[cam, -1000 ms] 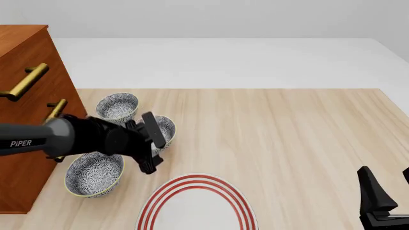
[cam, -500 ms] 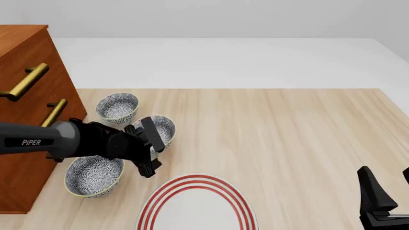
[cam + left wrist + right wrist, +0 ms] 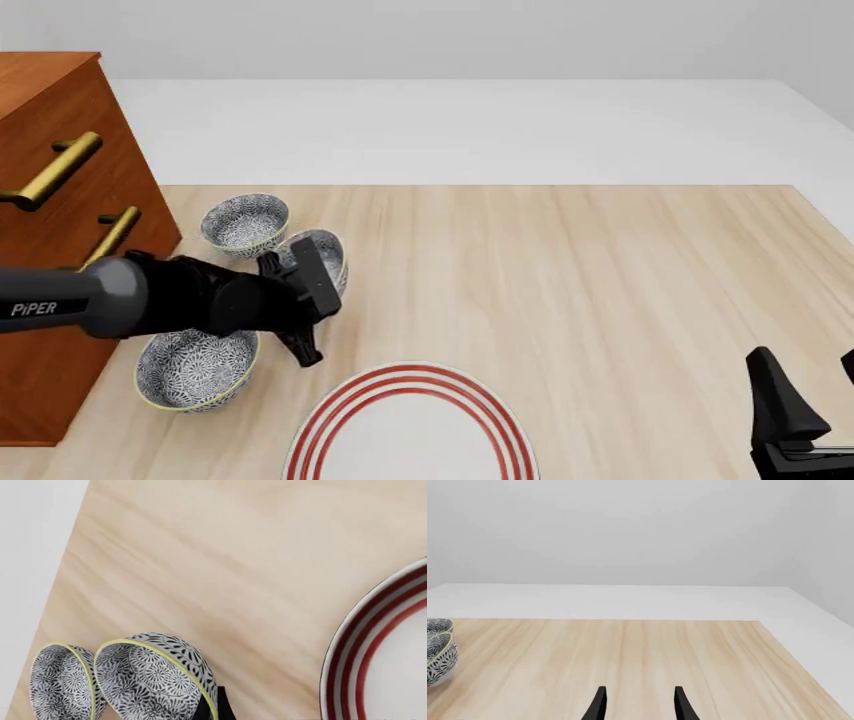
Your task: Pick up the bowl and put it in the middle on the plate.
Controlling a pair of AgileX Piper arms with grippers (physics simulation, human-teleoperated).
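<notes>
Left wrist view – risk: the bowl [image 3: 157, 680] is pinched only at its rim by two dark fingertips [image 3: 212, 707] low in the frame, so it could pivot or slip out on the way to the plate [image 3: 373, 645].
Left wrist view – neighbour: a second patterned bowl [image 3: 60, 685] sits just beside the held one; a swing that way could knock it.
Left wrist view – grip: both fingers are visible at the rim, one on each side.

Front view – bowl: tilted on edge and apparently off the table [image 3: 601, 280], at the left gripper [image 3: 310, 300], between the far bowl [image 3: 244, 222] and the plate [image 3: 416, 425].
Front view – left arm: reaches in low from the left, forearm nearly level, past the wooden cabinet [image 3: 54, 200] and above the near bowl [image 3: 196, 370]; jaws appear clamped on the bowl's wall.
Front view – risk: dropped from this tilt, the bowl may land short of the plate or on its ringed rim rather than the middle.
Front view – right gripper [image 3: 801, 400]: parked at the lower right, well apart from everything.

Right wrist view – right fingers [image 3: 599, 705]: spread apart, holding nothing, pointing over bare wood.
</notes>
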